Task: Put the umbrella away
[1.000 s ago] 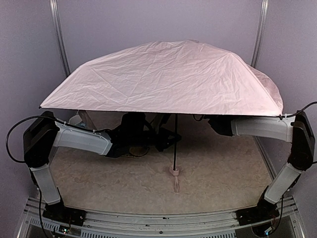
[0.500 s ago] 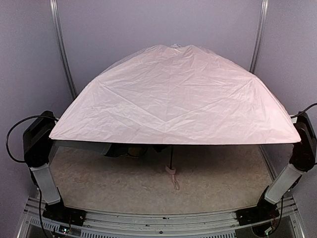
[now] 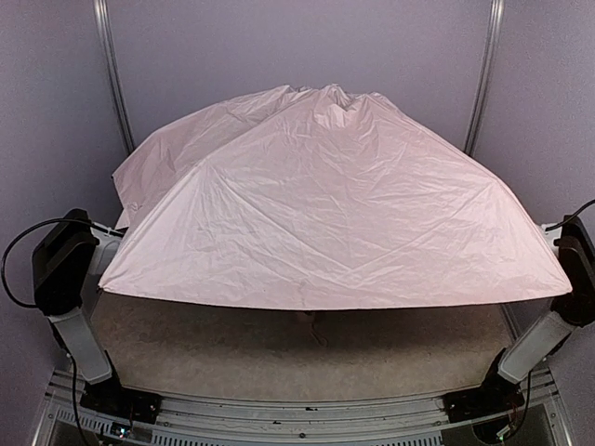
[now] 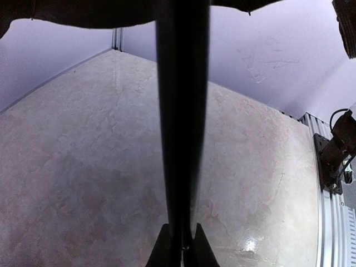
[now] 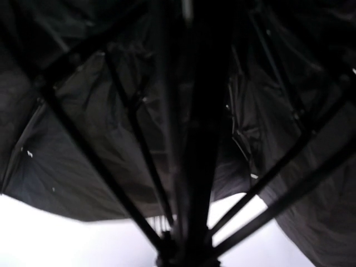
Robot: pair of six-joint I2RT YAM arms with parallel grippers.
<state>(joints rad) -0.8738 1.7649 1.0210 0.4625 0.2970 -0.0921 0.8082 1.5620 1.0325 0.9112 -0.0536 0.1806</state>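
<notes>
The pale pink umbrella (image 3: 325, 214) stands open over the table, and its canopy sags into a cone with a crumpled panel at the back left. Both grippers are hidden under it in the top view. In the left wrist view my left gripper (image 4: 181, 251) is shut on the black shaft (image 4: 181, 111), which runs straight up from between the fingers. The right wrist view looks up into the dark underside, where ribs (image 5: 117, 183) fan out from the hub. My right gripper (image 5: 181, 255) is closed around that hub on the shaft. The handle end (image 3: 313, 325) peeks out below the canopy's front edge.
The beige marbled tabletop (image 3: 232, 358) lies under the canopy, with purple walls behind. Metal uprights (image 3: 110, 74) stand at the back corners. The arms' upper links rise at the far left (image 3: 60, 269) and far right (image 3: 575, 279). A metal rail (image 4: 334, 222) edges the table.
The canopy has dropped from a flat spread to a steeper cone. Its front edge has come lower and now hides both forearms. The back-left panel has buckled.
</notes>
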